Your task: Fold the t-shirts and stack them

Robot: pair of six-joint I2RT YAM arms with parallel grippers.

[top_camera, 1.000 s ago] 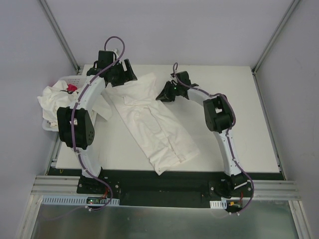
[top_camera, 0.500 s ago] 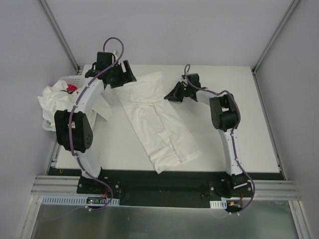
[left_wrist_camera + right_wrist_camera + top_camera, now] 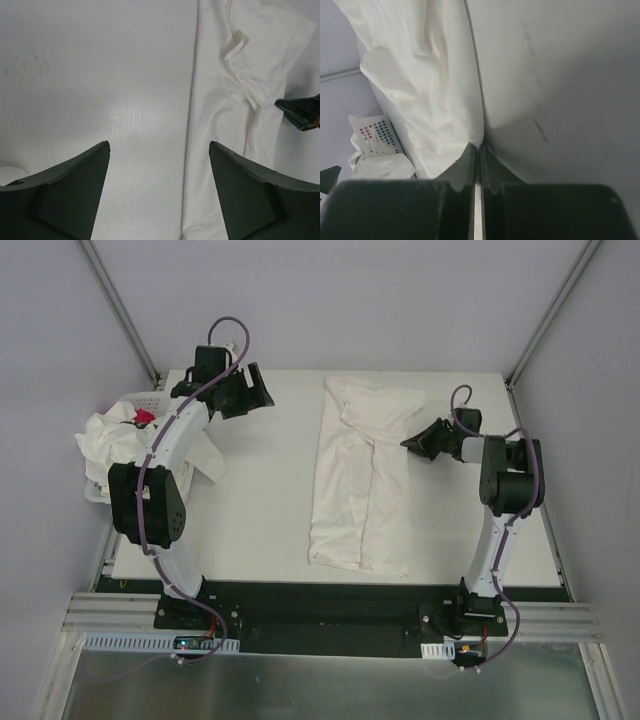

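Top external view. Shows one off-white t-shirt (image 3: 360, 480) lying flat in the middle of the table (image 3: 250, 520), folded lengthwise into a long strip, collar end far, hem toward the arm bases. Shows the right gripper (image 3: 407, 443) low at the strip's right edge. Shows the left gripper (image 3: 252, 397) well apart from the cloth, above bare table near the far-left corner. At the left edge, a white perforated basket (image 3: 150, 400), with a heap of t-shirts (image 3: 110, 445) spilling over it and a small red packet (image 3: 143, 417) on top.

Left wrist view. Left gripper (image 3: 159, 145) released, fingers spread wide, nothing held, bare table (image 3: 100, 75) between them. T-shirt (image 3: 225, 100) to the right, its straight folded edge running up the picture. Creases pointing toward the dark tip of the right gripper (image 3: 300, 110) at the right border.

Right wrist view. Right gripper (image 3: 480, 148) clenched tip to tip, nipping the t-shirt (image 3: 430, 75) at its edge, where fabric meets table (image 3: 560, 75). Cloth in soft folds to the left. Basket (image 3: 377, 132) and heap of t-shirts (image 3: 375, 162) beyond, at far left.
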